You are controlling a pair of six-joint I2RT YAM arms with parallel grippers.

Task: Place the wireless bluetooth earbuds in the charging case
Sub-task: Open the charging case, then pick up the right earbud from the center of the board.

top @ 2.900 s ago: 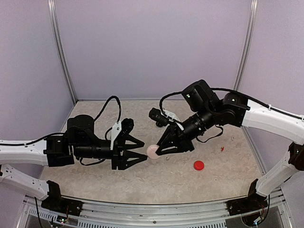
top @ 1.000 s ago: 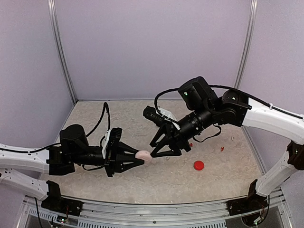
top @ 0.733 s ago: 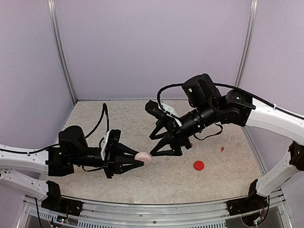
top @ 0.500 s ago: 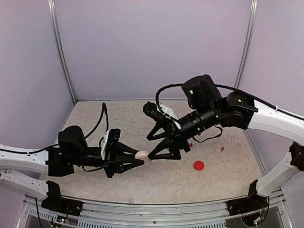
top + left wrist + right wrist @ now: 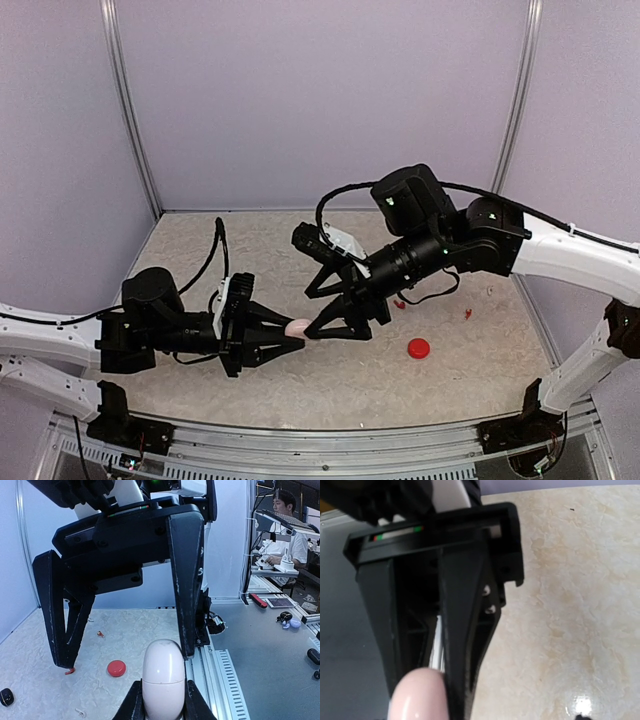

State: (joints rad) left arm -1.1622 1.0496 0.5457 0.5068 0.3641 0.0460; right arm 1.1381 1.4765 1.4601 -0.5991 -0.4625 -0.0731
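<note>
The beige marbled table (image 5: 270, 240) fills the floor of the lilac-walled enclosure, and both arms reach in over its middle. The right arm (image 5: 560, 245) slants down from the right, while the left arm (image 5: 40, 325) lies low and nearly level from the left, so the two grippers meet nose to nose above the table. The right gripper (image 5: 315, 316) has its jaws spread wide. In the left wrist view its two black fingers (image 5: 184, 580) stand apart above and to either side of the charging case (image 5: 162, 680). One fingertip ends just at the case's top, though whether it touches cannot be told. The left gripper (image 5: 290, 336) is clenched on that case, a pale pinkish-white rounded shell with its seam closed. It is pinched near its base between the two fingers (image 5: 134, 705) and pokes out towards the right gripper, off the table. The right wrist view shows the same case (image 5: 415, 695) as a pink blur at the bottom, in front of the left gripper's black frame. A round red case (image 5: 418, 348) lies on the table to the right of the grippers, and a small black rounded object (image 5: 5, 696) sits at the left edge of the left wrist view. The wireless bluetooth earbuds are loose on the table: one red earbud (image 5: 467, 313) lies beyond the red case, well apart from the held case, and another red earbud (image 5: 70, 671) shows just under the right gripper's far finger.
</note>
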